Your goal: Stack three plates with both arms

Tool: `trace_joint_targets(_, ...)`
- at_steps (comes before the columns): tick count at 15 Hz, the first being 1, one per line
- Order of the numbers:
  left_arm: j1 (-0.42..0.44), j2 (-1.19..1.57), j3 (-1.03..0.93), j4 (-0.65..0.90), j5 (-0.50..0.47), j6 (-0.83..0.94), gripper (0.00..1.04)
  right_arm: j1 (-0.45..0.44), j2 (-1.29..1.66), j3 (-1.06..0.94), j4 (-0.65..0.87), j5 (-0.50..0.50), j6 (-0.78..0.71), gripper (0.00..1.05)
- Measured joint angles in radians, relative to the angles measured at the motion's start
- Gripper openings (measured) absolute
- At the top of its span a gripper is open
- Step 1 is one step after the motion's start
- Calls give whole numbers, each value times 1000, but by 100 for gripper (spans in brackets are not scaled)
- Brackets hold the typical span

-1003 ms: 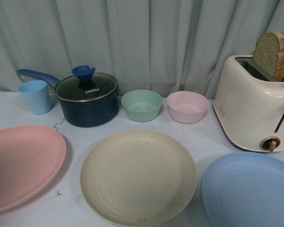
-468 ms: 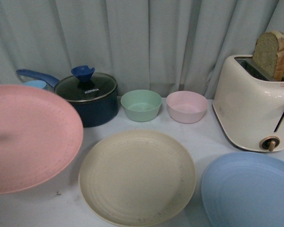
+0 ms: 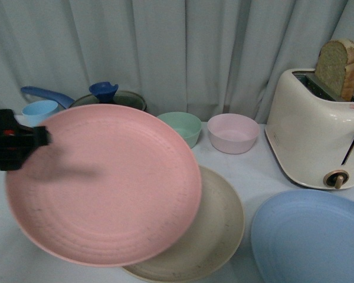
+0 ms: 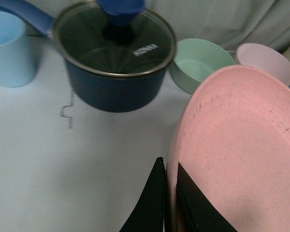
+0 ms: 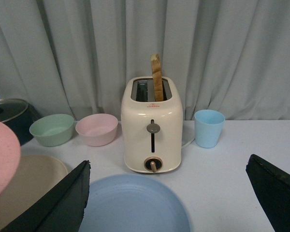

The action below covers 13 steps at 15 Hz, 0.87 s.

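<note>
The left claw (image 4: 170, 205) is clamped on the rim of the pink plate (image 3: 112, 188), one black finger on each face, and holds it tilted off the table. In the front view only the claw's boxy end shows; the arm behind it is cut off by the frame edge, and a blurred dark smear lies on the plate by the grip. Out past the claw's tips, the plate covers the left side of the cream plate (image 3: 218, 230), most of the pot (image 4: 111, 72) and part of the green bowl (image 3: 180, 127). A blue cup (image 4: 9, 48) stands beside the pot, to the claw's far side.

The right claw (image 5: 168, 166) is spread wide with nothing in it; both fingers run out of the picture. The blue plate (image 5: 133, 203) lies flat on the table below and between them, its near edge cut off. Straight ahead of this claw stands the toaster (image 5: 152, 130), and the pink bowl (image 5: 96, 129) sits beside it.
</note>
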Motion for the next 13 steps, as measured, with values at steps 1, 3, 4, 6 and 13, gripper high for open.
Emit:
trace_joint_targets(1, -72, 68, 39, 10, -24, -14, 3, 0, 0, 0, 0, 0, 0, 98)
trace_joint_targets(3, -138, 172, 96, 30, -63, -45, 3, 0, 0, 0, 0, 0, 0, 98)
trace_joint_targets(4, -145, 206, 114, 43, -72, -70, 3, 0, 0, 0, 0, 0, 0, 98)
trace_joint_targets(6, -171, 257, 129, 63, -95, -100, 3, 0, 0, 0, 0, 0, 0, 98)
trace_joint_targets(13, -173, 329, 135, 108, -121, -100, 3, 0, 0, 0, 0, 0, 0, 98)
